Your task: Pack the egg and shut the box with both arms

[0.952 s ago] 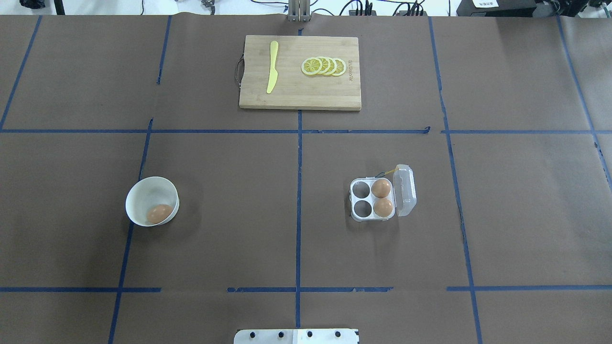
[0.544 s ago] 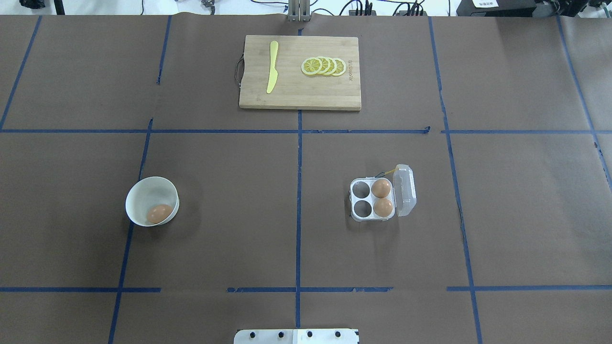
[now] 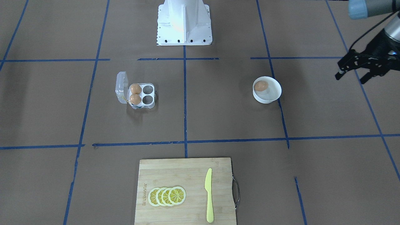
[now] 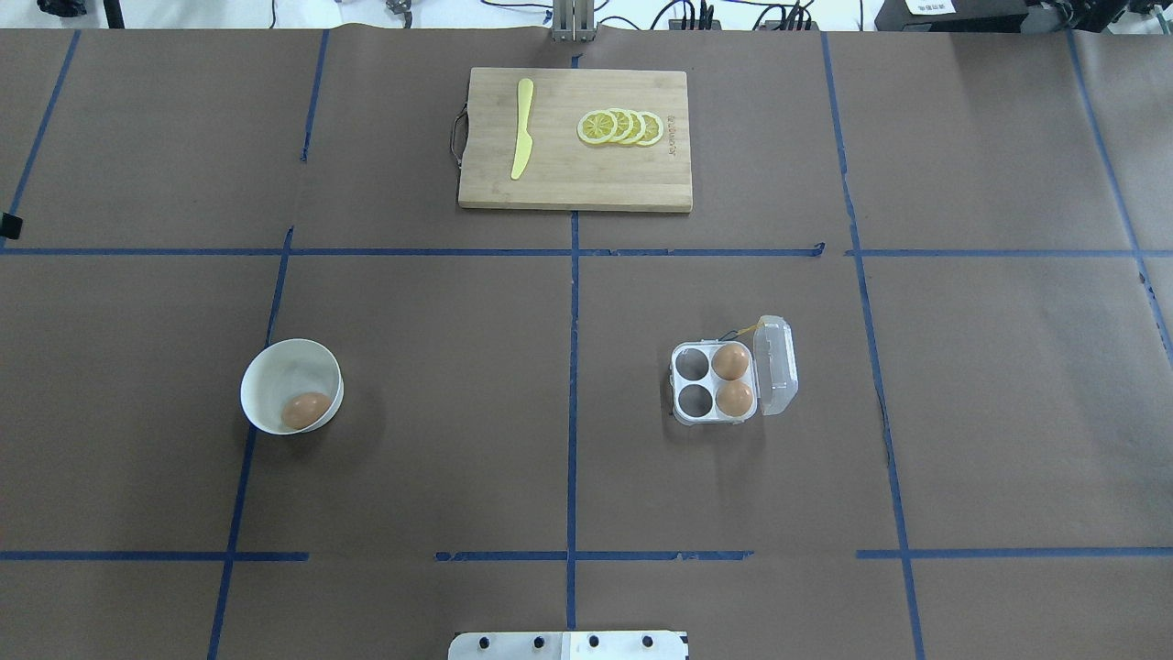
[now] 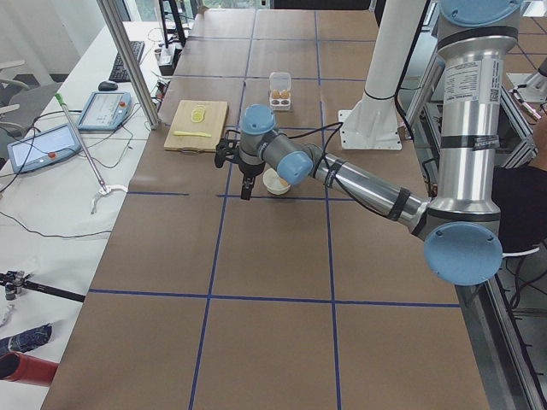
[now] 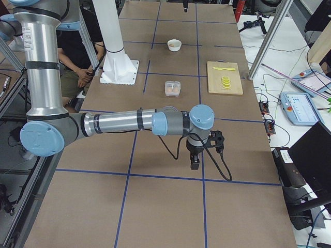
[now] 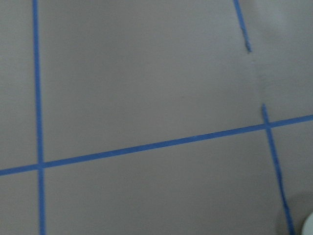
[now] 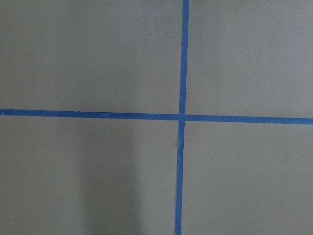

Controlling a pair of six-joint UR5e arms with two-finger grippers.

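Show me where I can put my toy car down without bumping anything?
The biggest bare patch lies in the middle, between the bowl and the box. More bare paper runs between the board and those two. Crowded spots: the board itself, with knife and lemon slices, and the side beyond the bowl, where the left gripper hangs open.

Matt brown paper surface (image 4: pixel 458 367) with blue tape lines (image 4: pixel 572 367); clear glossy plastic box (image 4: pixel 714 381); smooth matt egg (image 4: pixel 305 411); glossy white bowl (image 4: pixel 275 367); grained wooden board (image 4: pixel 568 183); smooth yellow plastic knife (image 4: pixel 522 128).
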